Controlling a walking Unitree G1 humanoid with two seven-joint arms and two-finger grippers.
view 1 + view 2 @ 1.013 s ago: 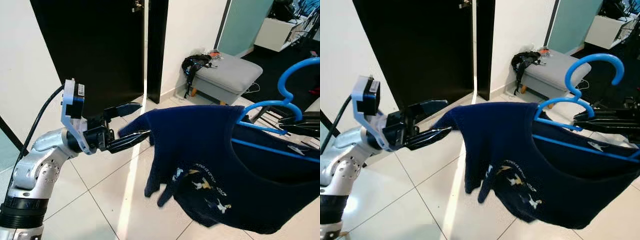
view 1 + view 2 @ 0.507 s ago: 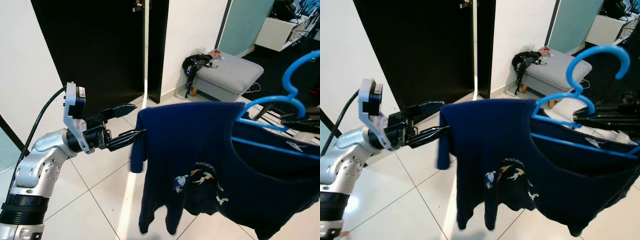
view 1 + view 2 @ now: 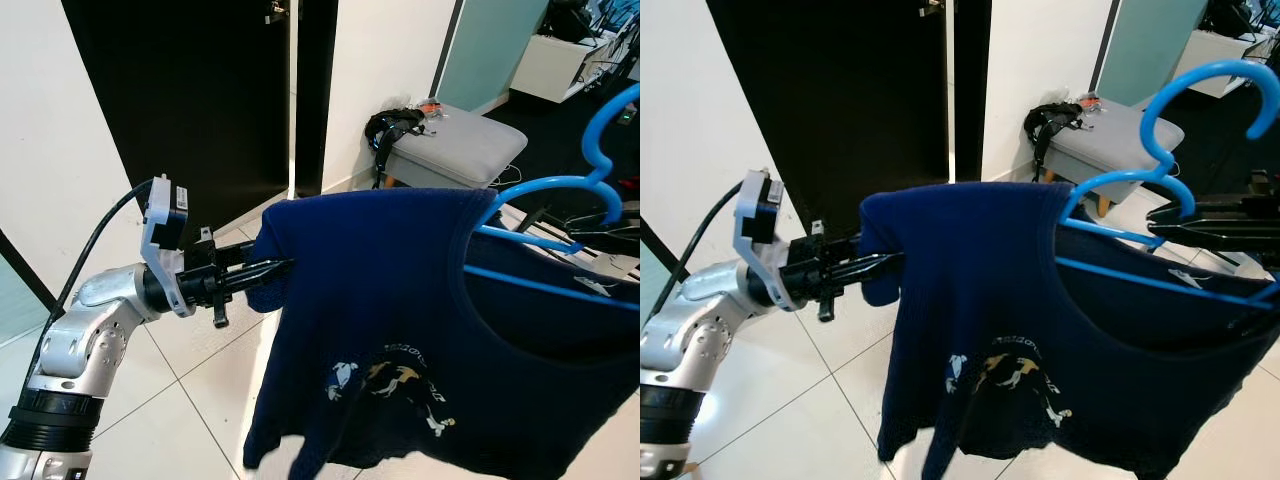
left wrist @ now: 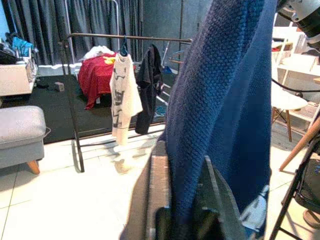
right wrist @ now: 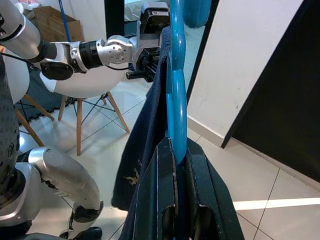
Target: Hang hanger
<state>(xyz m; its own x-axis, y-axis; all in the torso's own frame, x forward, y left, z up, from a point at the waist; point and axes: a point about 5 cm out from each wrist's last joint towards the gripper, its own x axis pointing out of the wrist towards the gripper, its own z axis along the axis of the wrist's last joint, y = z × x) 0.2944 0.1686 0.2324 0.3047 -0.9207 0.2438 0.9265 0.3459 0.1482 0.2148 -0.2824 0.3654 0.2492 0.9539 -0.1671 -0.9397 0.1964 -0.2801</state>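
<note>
The left gripper (image 3: 262, 272) reaches out from the silver left arm, its two long black fingers (image 4: 159, 185) pressed flat against either side of the shoulder edge of a dark navy knitted sweater (image 3: 400, 330), pinching the fabric between them. From that pinch the sweater spreads away from the fingertips toward the robot's right and hangs down below them, a small printed motif showing low on its front. Its neckline sits on a bright blue plastic hanger (image 3: 1160, 200) at the far end from the left fingers. The right gripper (image 5: 179, 165) holds that hanger: its black fingers (image 5: 165, 175) close on the blue bar, which runs straight up out of the gap between them, with navy cloth draped beside them. Beyond the left fingertips stands a dark metal clothes rail (image 4: 130, 38) carrying a white shirt and a black one, with a red garment draped behind it. A grey padded stool (image 3: 455, 150) stands by the white wall.
</note>
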